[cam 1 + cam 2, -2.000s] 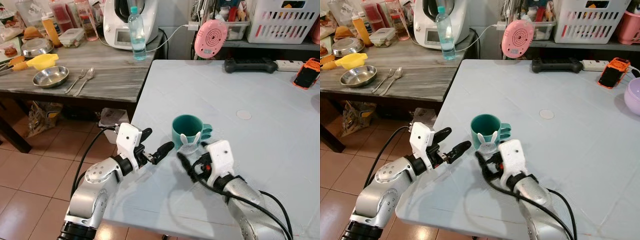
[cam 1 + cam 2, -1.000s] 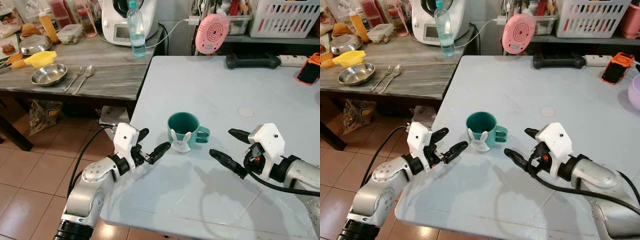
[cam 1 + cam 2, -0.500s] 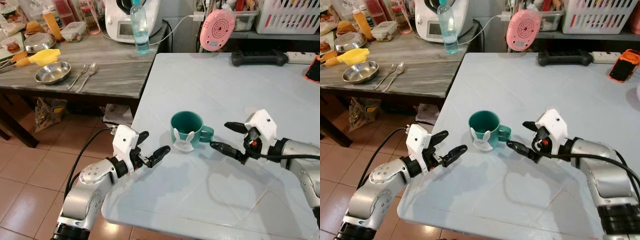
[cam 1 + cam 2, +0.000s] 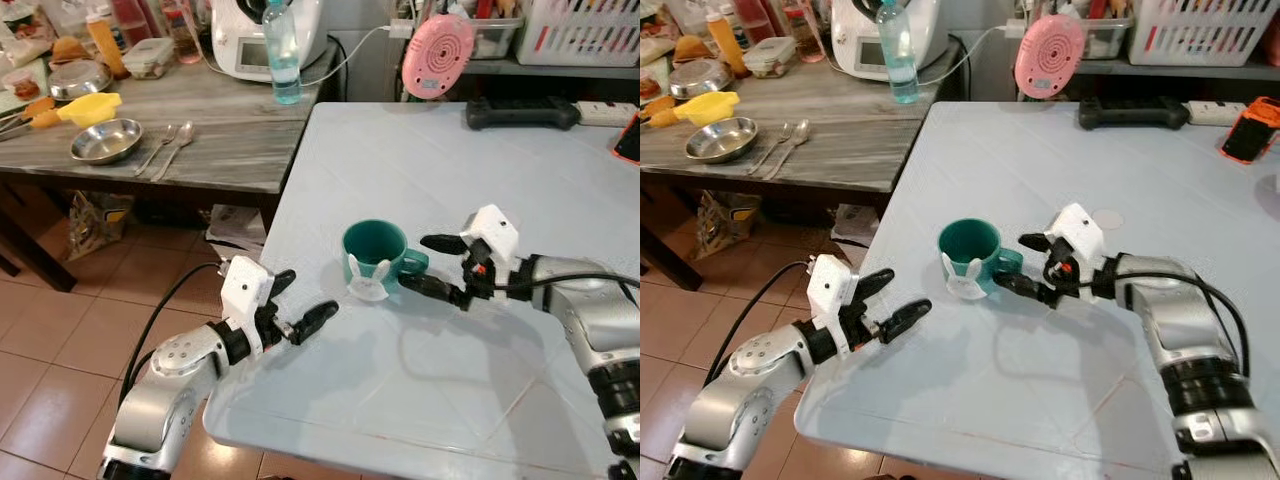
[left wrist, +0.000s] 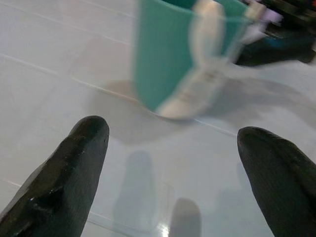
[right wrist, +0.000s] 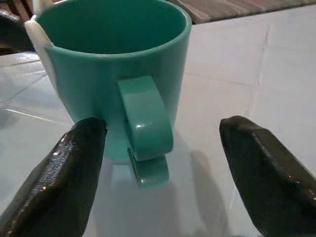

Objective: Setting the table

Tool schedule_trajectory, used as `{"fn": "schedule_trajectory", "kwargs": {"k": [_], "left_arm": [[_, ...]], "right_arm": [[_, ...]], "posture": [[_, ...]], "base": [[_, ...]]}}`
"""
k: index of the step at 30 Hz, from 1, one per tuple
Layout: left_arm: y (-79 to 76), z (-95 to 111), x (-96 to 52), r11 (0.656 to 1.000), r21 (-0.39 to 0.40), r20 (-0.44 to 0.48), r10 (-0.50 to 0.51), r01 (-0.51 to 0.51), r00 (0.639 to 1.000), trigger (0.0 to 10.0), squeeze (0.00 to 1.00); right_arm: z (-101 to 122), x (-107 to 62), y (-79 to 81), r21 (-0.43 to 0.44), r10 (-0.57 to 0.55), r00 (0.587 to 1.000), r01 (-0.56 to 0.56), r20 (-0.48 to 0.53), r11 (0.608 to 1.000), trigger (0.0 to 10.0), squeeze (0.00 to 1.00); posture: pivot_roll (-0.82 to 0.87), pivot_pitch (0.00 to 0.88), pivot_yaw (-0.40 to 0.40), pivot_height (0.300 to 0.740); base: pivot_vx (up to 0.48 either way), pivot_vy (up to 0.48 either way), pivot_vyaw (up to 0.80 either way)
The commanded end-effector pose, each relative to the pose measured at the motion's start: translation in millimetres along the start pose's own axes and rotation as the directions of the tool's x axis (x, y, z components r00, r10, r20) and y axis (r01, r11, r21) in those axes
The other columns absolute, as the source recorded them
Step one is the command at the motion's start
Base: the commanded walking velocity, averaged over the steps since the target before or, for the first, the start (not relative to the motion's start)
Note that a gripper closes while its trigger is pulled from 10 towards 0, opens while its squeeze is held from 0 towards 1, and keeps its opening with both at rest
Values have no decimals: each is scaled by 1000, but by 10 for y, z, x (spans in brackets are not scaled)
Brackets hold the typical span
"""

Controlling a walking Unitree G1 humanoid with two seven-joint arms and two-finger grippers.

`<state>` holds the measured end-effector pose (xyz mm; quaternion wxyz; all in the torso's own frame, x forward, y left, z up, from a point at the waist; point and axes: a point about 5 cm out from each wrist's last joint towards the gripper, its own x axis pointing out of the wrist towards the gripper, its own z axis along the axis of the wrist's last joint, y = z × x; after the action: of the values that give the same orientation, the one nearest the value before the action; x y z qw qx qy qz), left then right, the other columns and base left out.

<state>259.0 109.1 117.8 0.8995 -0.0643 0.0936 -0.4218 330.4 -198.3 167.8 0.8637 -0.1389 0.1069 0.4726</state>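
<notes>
I see the green mug (image 4: 373,259) standing upright on the pale blue table (image 4: 520,180), near its front left part, with a white rabbit figure on the side facing me and its handle (image 6: 146,123) pointing toward my right arm. My right gripper (image 4: 436,265) sits at that handle with fingers spread, one finger (image 6: 79,163) touching the mug wall beside the handle, the other (image 6: 266,168) well clear on the far side. My left gripper (image 4: 300,303) hovers over the table's front left edge, fingers also spread, apart from the mug.

Around it: a pink round fan (image 4: 438,43) and a white power strip (image 4: 521,112) at the back of the table, an orange phone (image 4: 1249,130) at the right edge. On the grey wooden side table (image 4: 200,140) to the left stand a water bottle (image 4: 283,52), a steel bowl (image 4: 105,141), a fork and spoon (image 4: 172,148) and a yellow scoop (image 4: 88,107). Nothing lies between either gripper and the mug.

Compared with half a second ago, my right gripper has moved in from beside the mug to bracket the handle, and the arm has stretched further left. The left gripper has dropped slightly lower and toward me. The mug has not shifted on the table.
</notes>
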Motion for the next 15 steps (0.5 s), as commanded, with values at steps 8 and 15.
{"fn": "schedule_trajectory", "kwargs": {"k": [8, 15], "left_arm": [[-57, 33, -35, 998, -8, -2, -55, 55, 998, 10000, 0], [-63, 48, -18, 998, -9, 2, -58, 58, 998, 10000, 0]], "right_arm": [[20, 54, -39, -40, 33, 999, -33, -5, 999, 0, 0], [17, 80, -64, -48, 31, 1000, -30, 6, 998, 0, 0]], "posture": [[10, 102, 83, 740], [8, 97, 80, 740]], "base": [[0, 0, 0], [0, 0, 0]]}}
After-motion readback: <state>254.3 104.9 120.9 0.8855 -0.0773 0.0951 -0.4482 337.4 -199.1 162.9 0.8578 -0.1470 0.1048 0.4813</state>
